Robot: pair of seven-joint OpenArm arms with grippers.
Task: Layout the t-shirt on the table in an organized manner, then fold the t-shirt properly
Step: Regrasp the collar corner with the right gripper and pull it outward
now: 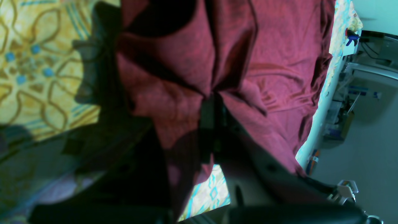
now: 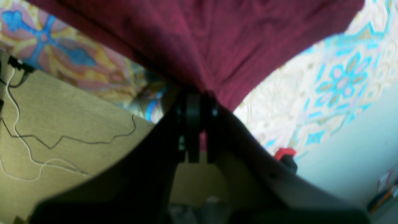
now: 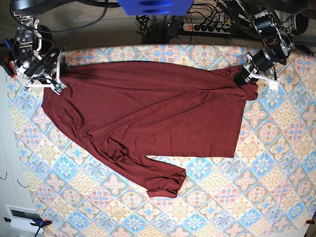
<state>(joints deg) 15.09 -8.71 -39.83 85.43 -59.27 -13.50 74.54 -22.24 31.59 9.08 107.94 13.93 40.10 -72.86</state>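
Observation:
The dark maroon t-shirt point(image 3: 158, 108) lies spread across the far half of the patterned table point(image 3: 247, 197), with one long sleeve trailing toward the front middle. At the far right corner of the shirt, my left gripper point(image 3: 245, 75) is shut on a bunch of its fabric; in the left wrist view the cloth point(image 1: 264, 62) puckers into the closed jaws of the left gripper point(image 1: 214, 96). My right gripper point(image 3: 55, 85) pinches the shirt's far left corner. In the right wrist view the maroon cloth point(image 2: 202, 37) gathers between the closed jaws of the right gripper point(image 2: 199, 93).
A power strip with cables point(image 3: 207, 24) runs behind the table's far edge. A red clamp point(image 2: 284, 153) sits on the table edge near my right gripper, and loose cables point(image 2: 62, 140) lie on the floor below. A blue clamp point(image 1: 353, 39) holds the tablecloth at another edge.

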